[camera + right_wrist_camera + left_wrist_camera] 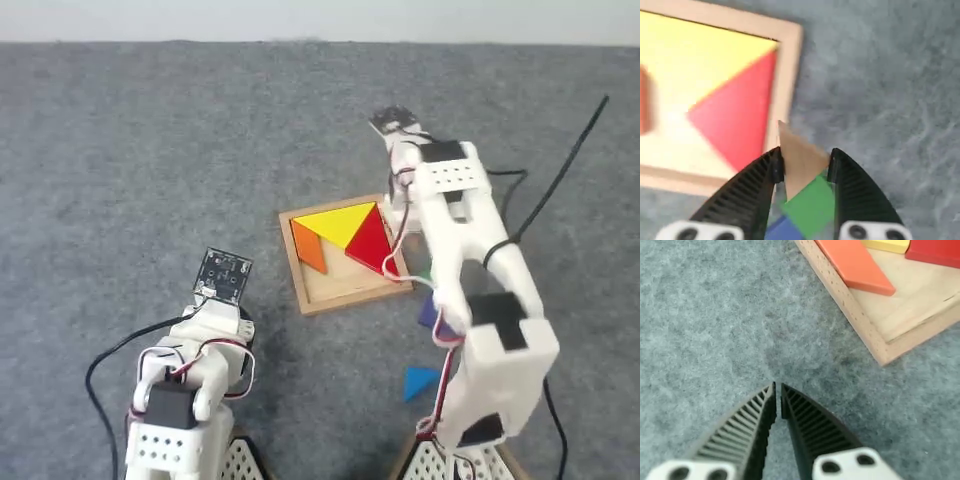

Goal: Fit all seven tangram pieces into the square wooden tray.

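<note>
Tangram work stands with three pieces in the tray [335,280]: the yellow triangle [340,222], the red triangle [372,243] and the orange parallelogram [308,247], with bare wood along the tray's near side. Your right pincer [806,150] sits just outside the tray's rim beside the red triangle, its jaws closed against both sides of a small wood-coloured triangle. That piece looks tilted, with its plain wood face turned up towards the rim.

That tilt is your main risk. Carried across low, its leading corner could catch the rim, twisting it in the jaws or knocking it free. Set down crooked, it may ride up on the red triangle or push it out of place.

A dark blue piece [428,312] and a light blue triangle [420,380] lie on the desk [150,150] close under the right arm, so a wide swing could scatter them.

Your left pincer [778,390] hangs over bare desk near the tray's corner, jaws all but touching and holding nothing.
</note>
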